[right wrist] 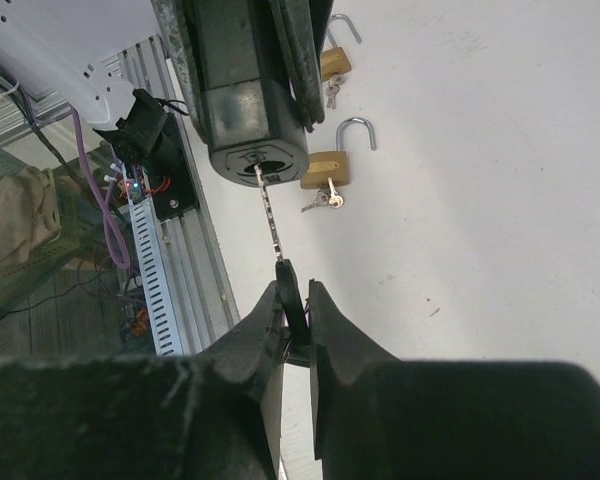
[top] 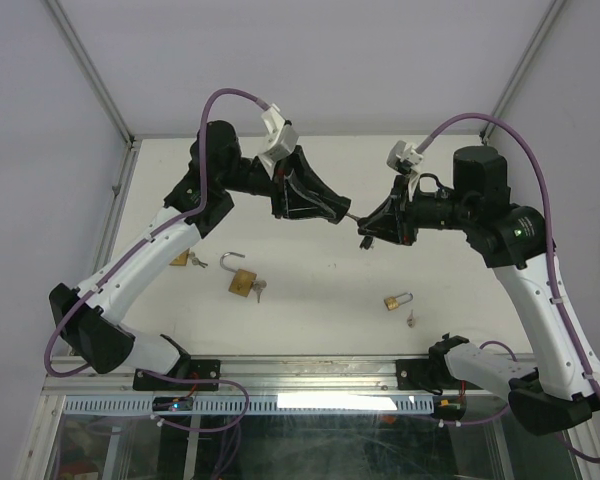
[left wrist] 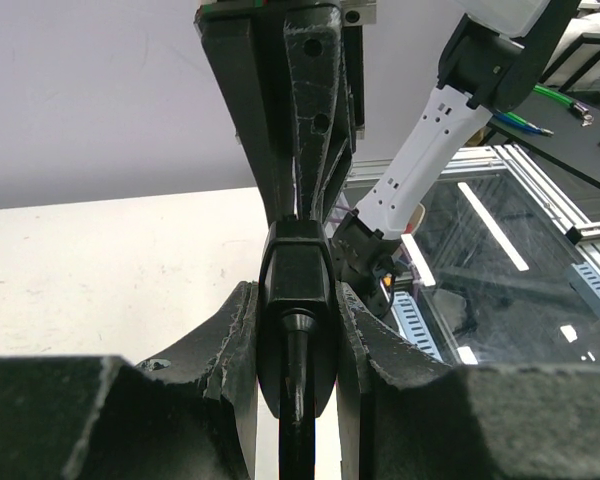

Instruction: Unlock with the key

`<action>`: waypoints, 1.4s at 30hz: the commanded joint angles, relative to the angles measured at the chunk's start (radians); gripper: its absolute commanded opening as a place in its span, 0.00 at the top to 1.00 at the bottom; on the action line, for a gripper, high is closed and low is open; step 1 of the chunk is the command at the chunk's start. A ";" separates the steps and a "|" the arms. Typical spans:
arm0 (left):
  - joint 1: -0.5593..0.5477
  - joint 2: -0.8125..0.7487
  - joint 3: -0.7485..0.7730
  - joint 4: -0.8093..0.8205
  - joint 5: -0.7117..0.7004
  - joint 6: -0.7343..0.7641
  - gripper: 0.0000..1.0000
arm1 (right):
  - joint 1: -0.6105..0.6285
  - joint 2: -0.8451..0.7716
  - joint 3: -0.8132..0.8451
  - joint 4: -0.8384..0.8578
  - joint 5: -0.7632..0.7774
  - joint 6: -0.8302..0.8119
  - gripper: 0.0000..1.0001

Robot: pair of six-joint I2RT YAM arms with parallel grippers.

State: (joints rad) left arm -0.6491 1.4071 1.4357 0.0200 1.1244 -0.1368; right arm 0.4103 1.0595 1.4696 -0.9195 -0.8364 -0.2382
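Above the middle of the table, my left gripper [top: 325, 207] is shut on a black padlock [top: 337, 213]. In the left wrist view the padlock [left wrist: 298, 290] sits squeezed between both fingers, its dark shackle [left wrist: 300, 400] running back towards the camera. The key's thin metal blade [right wrist: 271, 215] reaches from the padlock's keyhole [right wrist: 257, 170] to a black key head [right wrist: 292, 295]. My right gripper [right wrist: 296, 292] is shut on that head, seen from above as the right gripper [top: 372, 230]. The blade tip is in the keyhole of the padlock body [right wrist: 245, 90].
Brass padlocks lie on the white table: one with its shackle open [top: 242, 280] and keys beside it, one at the right [top: 398, 300], and one under the left arm [top: 180, 258]. Two of them show in the right wrist view [right wrist: 325, 170] [right wrist: 332, 62]. A metal rail [top: 310, 372] borders the near edge.
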 commanded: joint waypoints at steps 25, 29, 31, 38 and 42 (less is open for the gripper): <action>-0.133 0.054 0.143 -0.347 -0.105 0.382 1.00 | 0.045 0.017 0.102 0.058 0.047 0.000 1.00; -0.136 0.044 0.120 -0.309 -0.084 0.355 1.00 | 0.046 0.008 0.097 0.075 -0.016 -0.051 1.00; -0.108 0.036 0.107 -0.240 -0.046 0.290 1.00 | 0.046 0.001 0.084 0.026 -0.058 -0.143 1.00; -0.038 0.032 0.081 -0.053 0.034 0.097 1.00 | 0.079 -0.004 0.039 -0.057 0.151 -0.202 1.00; -0.038 0.039 0.080 -0.038 0.029 0.075 1.00 | 0.091 0.013 0.057 -0.068 0.169 -0.190 1.00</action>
State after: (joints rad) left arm -0.6849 1.4574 1.5059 -0.1627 1.1286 0.0017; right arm 0.4786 1.0744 1.5032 -1.0512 -0.6811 -0.4080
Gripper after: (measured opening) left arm 0.274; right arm 0.125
